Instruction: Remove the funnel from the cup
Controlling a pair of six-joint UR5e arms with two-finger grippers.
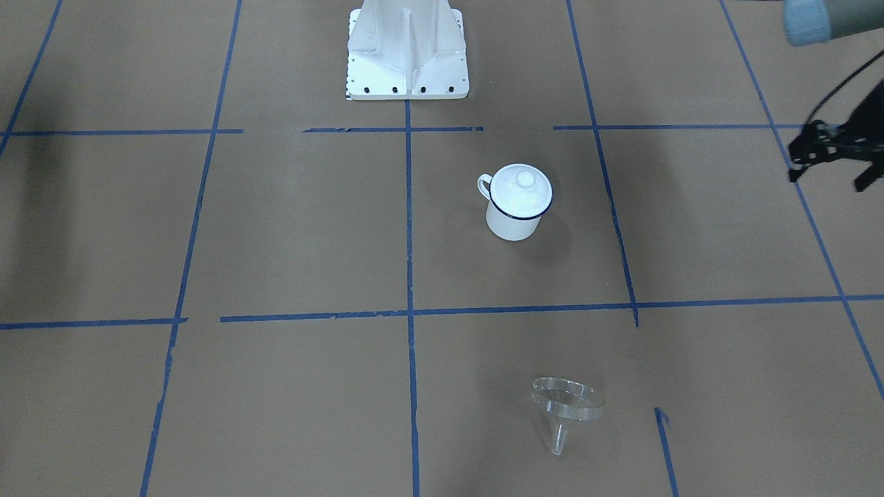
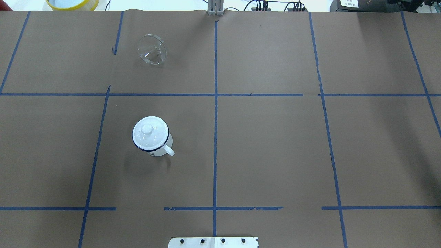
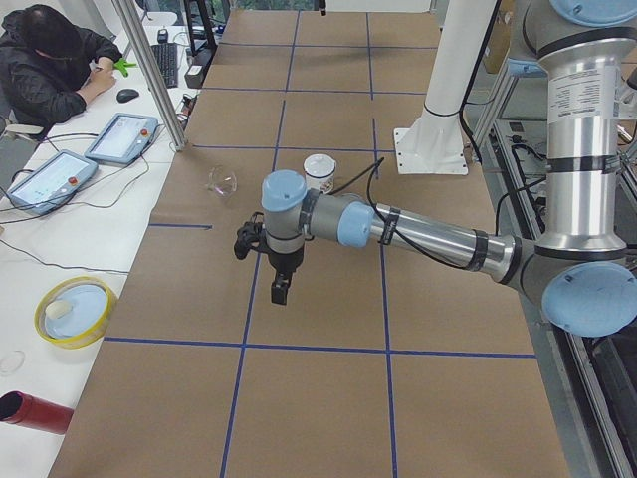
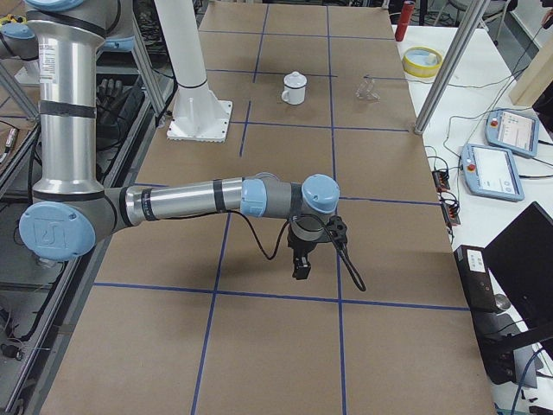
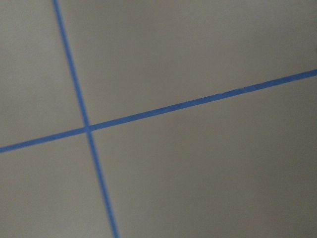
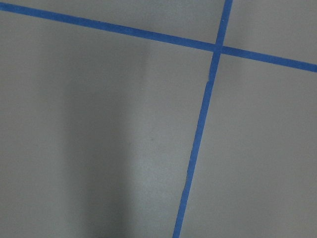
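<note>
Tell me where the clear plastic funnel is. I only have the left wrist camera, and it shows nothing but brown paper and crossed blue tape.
Observer: The clear transparent funnel lies on its side on the brown paper, out of the mug, in the row farthest from the robot's base.
Operator: And the mug?
Observer: The white enamel mug with the dark blue rim stands upright nearer the base, with a white domed lid sitting on top.
Operator: Is my arm close to either one?
Observer: No. The left arm hangs over bare paper, apart from both, and its jaws hold nothing.
</note>
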